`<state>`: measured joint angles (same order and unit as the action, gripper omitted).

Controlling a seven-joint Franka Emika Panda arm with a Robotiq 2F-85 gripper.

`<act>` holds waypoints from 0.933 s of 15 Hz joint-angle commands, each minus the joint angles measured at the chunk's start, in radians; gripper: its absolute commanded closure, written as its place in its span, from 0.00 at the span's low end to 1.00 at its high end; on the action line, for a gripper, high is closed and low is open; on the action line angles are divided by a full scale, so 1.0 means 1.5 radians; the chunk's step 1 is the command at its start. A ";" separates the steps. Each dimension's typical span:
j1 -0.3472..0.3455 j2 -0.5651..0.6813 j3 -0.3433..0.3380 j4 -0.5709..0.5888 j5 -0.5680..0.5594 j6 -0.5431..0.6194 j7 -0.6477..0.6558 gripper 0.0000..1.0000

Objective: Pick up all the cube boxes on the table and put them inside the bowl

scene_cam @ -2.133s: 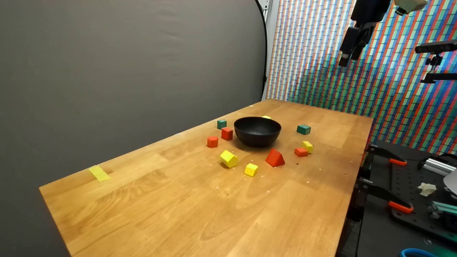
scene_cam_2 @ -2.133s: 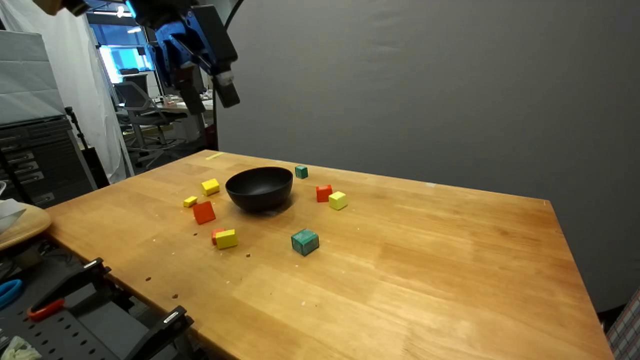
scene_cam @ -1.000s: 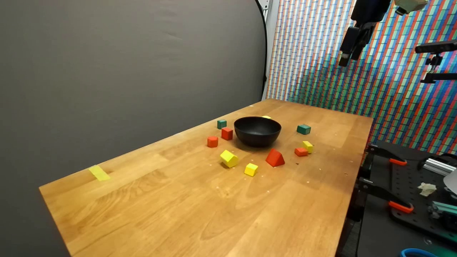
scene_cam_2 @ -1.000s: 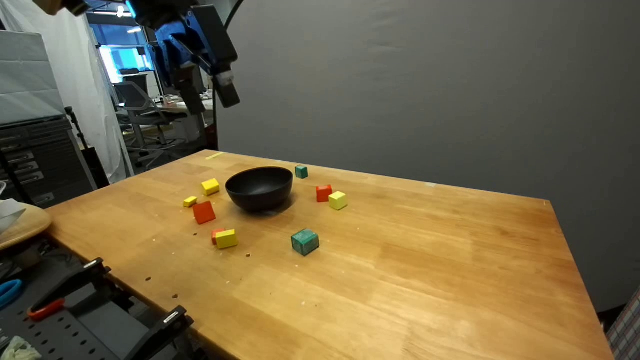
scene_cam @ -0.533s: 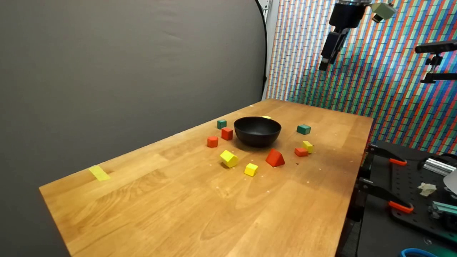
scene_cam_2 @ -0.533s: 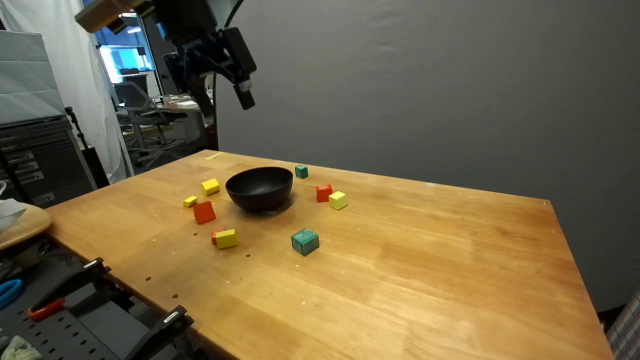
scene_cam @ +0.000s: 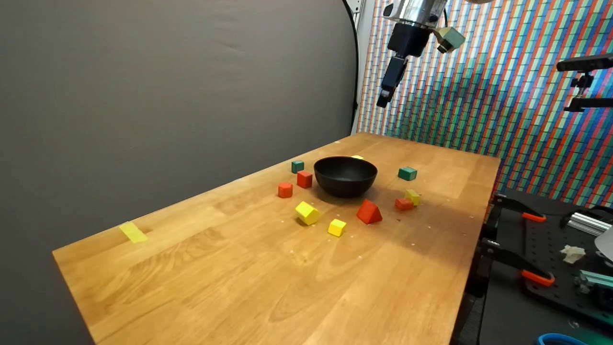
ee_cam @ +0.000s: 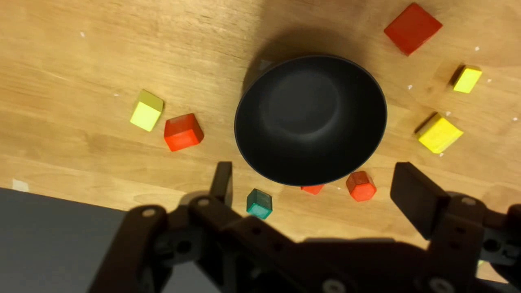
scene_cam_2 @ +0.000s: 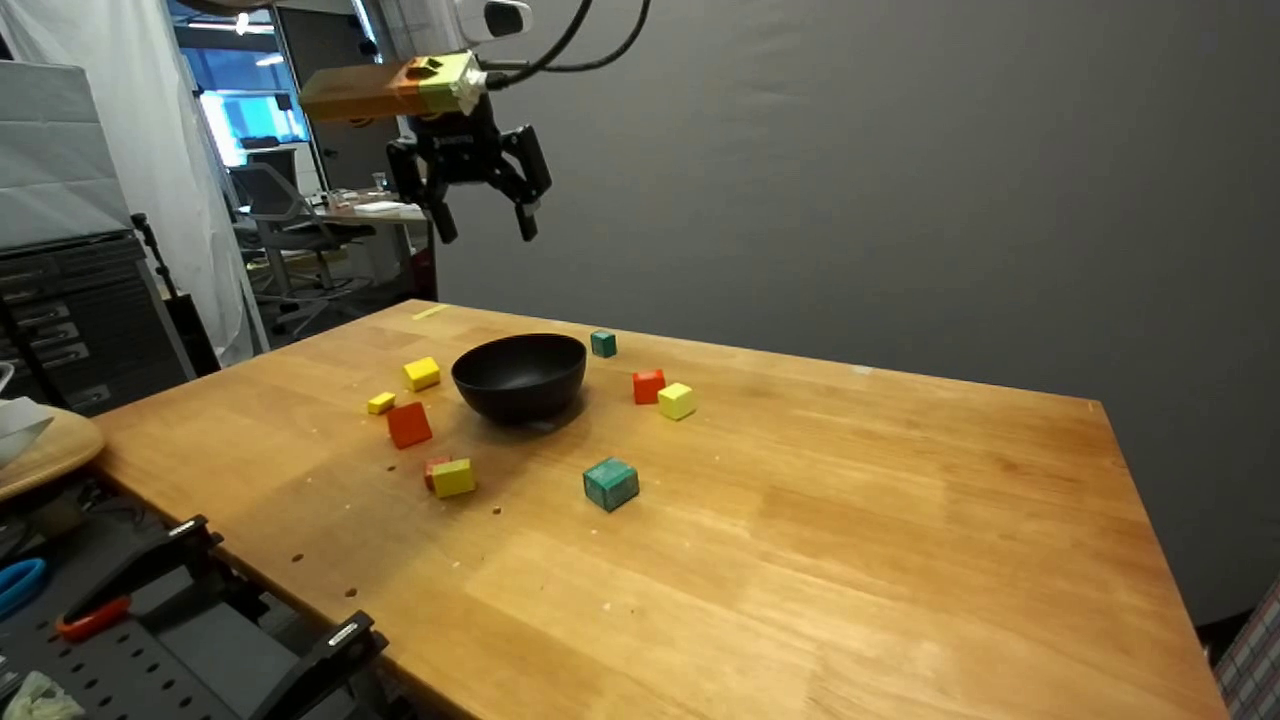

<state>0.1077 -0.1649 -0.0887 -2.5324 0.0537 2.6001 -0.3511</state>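
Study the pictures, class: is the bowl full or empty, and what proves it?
Empty. The wrist view looks down into the bowl and shows only its bare black inside.

Black bowl (scene_cam: 345, 186) and hand (scene_cam_2: 486, 231); red, yellow and green blocks (scene_cam_2: 610, 485); honey-brown, wood-grained bench (scene_cam: 239, 282); plain grey backdrop (scene_cam: 167, 100); multicoloured striped wall (scene_cam: 531, 124).

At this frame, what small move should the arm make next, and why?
I'd probably shift the tool over the yellow block nearest the bowl in the wrist view. The tool's jaws stand apart and hold nothing, no block shows inside the bowl, and that yellow block sits apart from the rest, which should leave room to grasp it.
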 commanded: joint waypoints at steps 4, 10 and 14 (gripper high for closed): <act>0.003 0.025 0.014 -0.028 0.060 -0.015 -0.046 0.00; 0.034 0.109 0.068 -0.021 0.172 -0.020 -0.199 0.00; 0.018 0.178 0.106 0.021 0.163 -0.073 -0.167 0.00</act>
<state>0.1564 0.0220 0.0413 -2.5692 0.2819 2.5574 -0.6097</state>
